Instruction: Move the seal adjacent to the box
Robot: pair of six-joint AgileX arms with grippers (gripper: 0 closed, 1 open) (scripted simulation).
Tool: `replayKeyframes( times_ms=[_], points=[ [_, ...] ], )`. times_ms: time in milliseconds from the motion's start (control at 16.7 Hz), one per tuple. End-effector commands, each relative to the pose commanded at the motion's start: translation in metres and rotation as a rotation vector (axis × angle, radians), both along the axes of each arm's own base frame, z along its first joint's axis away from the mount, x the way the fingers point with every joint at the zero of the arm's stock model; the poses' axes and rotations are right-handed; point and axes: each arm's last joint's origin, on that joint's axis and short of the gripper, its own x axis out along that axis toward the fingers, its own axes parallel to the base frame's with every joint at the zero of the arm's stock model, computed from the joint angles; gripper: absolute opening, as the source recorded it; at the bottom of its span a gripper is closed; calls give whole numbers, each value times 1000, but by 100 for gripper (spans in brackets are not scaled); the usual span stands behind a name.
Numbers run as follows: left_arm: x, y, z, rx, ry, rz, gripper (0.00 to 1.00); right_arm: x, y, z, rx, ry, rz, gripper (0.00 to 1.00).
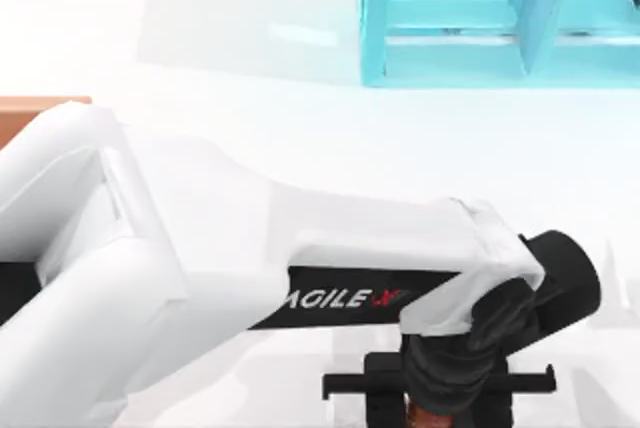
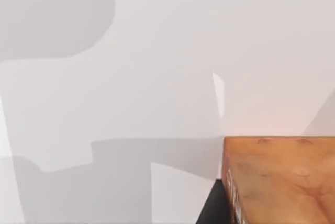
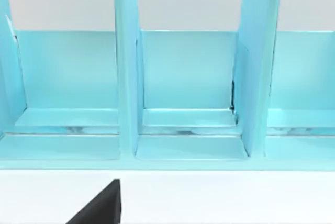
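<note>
My left arm (image 1: 200, 248) is reaching across the white table (image 1: 300, 128) toward the top view's lower right, its gripper (image 1: 437, 410) pointing down at the bottom edge. A sliver of the reddish-brown seal (image 2: 280, 179) is showing beneath it there; the left wrist view is showing the seal close up beside a dark finger (image 2: 212, 208), though I cannot tell whether the jaws are pinching it. The box (image 1: 35, 113) is peeking out at the table's left edge, well apart. The right wrist view is facing the turquoise shelf (image 3: 183, 77).
</note>
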Motion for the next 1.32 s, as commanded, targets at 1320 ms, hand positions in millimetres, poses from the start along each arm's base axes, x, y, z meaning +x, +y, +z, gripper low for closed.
replayKeyframes(
  times_ms=[1320],
  points=[
    [4, 4, 51, 2, 1, -1, 0, 0, 0, 0, 0, 0, 0, 100]
  ],
)
